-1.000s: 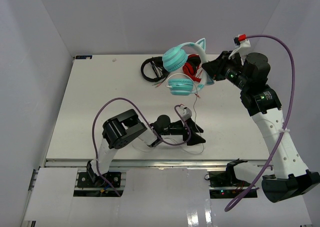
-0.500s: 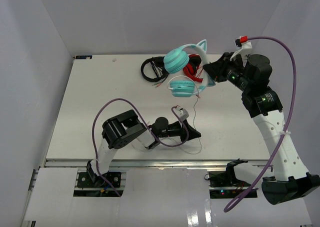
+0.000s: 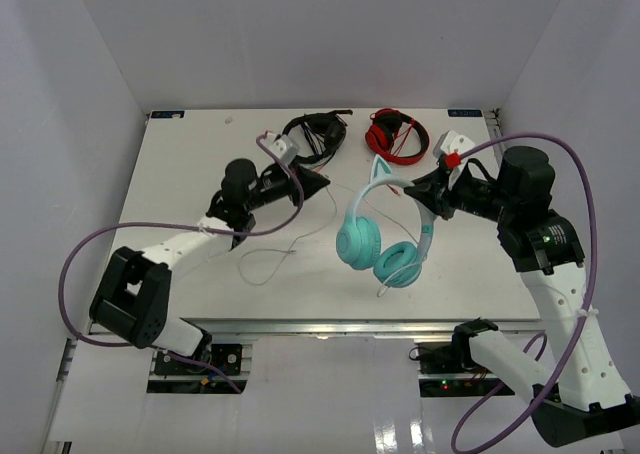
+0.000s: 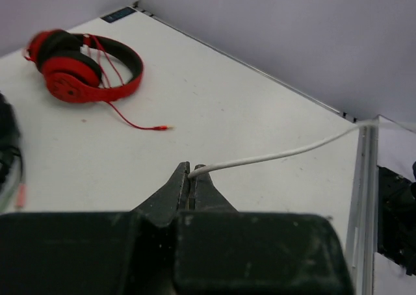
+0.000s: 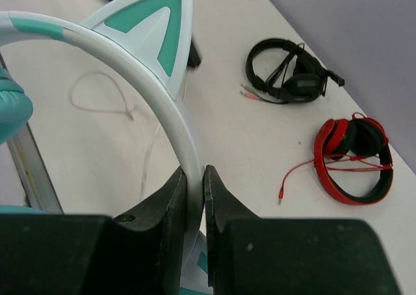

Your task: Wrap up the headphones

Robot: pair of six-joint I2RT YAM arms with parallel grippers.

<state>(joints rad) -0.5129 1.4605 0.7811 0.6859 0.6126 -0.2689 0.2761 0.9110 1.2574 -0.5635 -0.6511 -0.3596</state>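
From above, a white bench [image 3: 200,154] sits inside pale walls with two robot arms reaching in from the near edge. The teal headphones [image 3: 385,242] are at the middle-right of the bench, cups toward the near side and headband [image 3: 395,186] toward the far side. The right hand [image 3: 412,187] meets the headband just beside a cat ear [image 3: 380,169]. The left hand [image 3: 322,182] is to the left of the headphones, apart from them. The thin white cable [image 3: 268,264] trails in a loose loop over the bench between the arms. Black headphones [image 3: 315,134] and red headphones [image 3: 397,134] lie side by side at the far edge. This view does not show whether the cups touch the bench, nor how either hand is set.

The left wrist camera fills that in. The left hand [image 4: 190,171] is pinched tight on the cable [image 4: 273,155], which runs off to the right. Beyond it the red headphones [image 4: 84,67] lie on the bench with their own red cord.

The right wrist camera shows the right hand [image 5: 195,175] clamped narrowly on the pale headband [image 5: 133,77], one finger on each side. The teal-faced cat ear [image 5: 153,22] stands on the band just past the grip. A teal cup [image 5: 10,106] shows at the left edge. The cable loop [image 5: 97,93] lies on the bench below. The black headphones [image 5: 292,71] and the red headphones [image 5: 354,158] lie to the right.
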